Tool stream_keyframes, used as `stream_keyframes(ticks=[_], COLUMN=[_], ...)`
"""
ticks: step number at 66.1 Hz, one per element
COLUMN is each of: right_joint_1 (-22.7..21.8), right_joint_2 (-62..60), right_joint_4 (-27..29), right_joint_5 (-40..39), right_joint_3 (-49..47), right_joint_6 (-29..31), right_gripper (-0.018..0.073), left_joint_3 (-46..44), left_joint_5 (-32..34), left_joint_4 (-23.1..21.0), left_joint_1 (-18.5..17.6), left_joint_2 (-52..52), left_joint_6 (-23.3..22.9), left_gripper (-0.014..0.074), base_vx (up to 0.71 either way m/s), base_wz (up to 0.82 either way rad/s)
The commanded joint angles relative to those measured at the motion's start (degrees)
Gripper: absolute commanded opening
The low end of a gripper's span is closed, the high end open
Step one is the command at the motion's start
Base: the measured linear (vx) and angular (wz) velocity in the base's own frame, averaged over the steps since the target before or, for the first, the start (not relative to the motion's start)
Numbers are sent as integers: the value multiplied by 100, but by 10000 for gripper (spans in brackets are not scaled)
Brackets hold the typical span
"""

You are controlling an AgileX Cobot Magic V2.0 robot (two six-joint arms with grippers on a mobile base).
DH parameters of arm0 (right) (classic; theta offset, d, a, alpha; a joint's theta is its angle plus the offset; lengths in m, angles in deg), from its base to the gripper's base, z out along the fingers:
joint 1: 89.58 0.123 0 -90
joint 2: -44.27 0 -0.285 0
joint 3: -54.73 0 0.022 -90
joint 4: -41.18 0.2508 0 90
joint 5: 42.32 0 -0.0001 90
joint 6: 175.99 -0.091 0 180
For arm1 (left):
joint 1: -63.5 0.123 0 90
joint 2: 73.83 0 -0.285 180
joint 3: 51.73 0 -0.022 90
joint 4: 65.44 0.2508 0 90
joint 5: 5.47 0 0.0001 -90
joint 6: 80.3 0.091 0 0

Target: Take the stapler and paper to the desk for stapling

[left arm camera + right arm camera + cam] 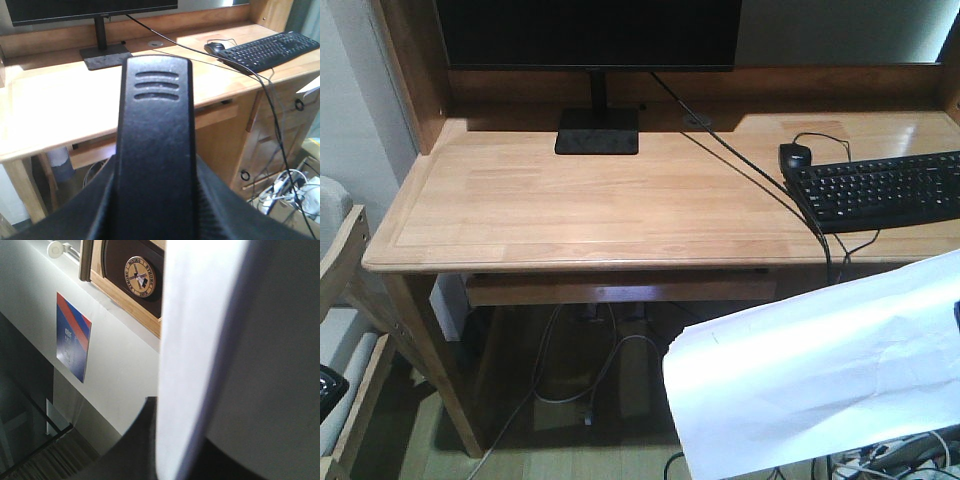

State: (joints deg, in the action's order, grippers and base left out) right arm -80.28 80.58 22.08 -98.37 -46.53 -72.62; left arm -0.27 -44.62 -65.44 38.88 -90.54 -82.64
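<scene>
The black stapler [155, 130] stands upright in the middle of the left wrist view, ribbed end up. My left gripper [157, 205] is shut on it, its fingers [95, 215] pressing both sides. The desk [55, 100] lies beyond it, a little lower. The white paper [820, 370] hangs in the air below and in front of the desk's [600, 200] right front edge, creased. In the right wrist view the paper [200, 330] runs edge-on between the dark fingers [135, 440] of my right gripper [182, 450], which is shut on it.
On the desk stand a monitor on a black base [598, 130], a black keyboard [880, 188] and a black mouse [796, 155], with a cable [750, 175] across the top. A wooden chair [345, 290] is at the left. Cables and a power strip [285, 190] lie on the floor.
</scene>
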Motion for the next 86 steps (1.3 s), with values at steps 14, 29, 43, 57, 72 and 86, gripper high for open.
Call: stream_keyframes(ticks=[14,29,43,57,72,86], right_joint_1=[13,13,13,13,13,13], right_joint_2=[23,23,23,23,23,23], right_joint_4=[98,98,98,98,98,98], right_joint_5=[-340,-340,-340,-340,-340,-340], right_joint_3=[15,15,15,15,15,15], right_joint_6=[27,27,27,27,27,27], right_gripper=[-5,-5,-5,-5,-5,-5], left_joint_3=[-174,-174,-174,-174,-174,-174], left_joint_5=[679,679,679,679,679,679], left_joint_4=[0,0,0,0,0,0], left_joint_1=[3,3,3,3,3,3], left_joint_2=[-58,-58,-58,-58,-58,-58], left_joint_6=[-16,-16,-16,-16,-16,-16], left_gripper=[-7,-7,-7,-7,-7,-7], base_vx=[14,13,10,9,9,9], base_wz=[2,1,-1,-1,-1,-2])
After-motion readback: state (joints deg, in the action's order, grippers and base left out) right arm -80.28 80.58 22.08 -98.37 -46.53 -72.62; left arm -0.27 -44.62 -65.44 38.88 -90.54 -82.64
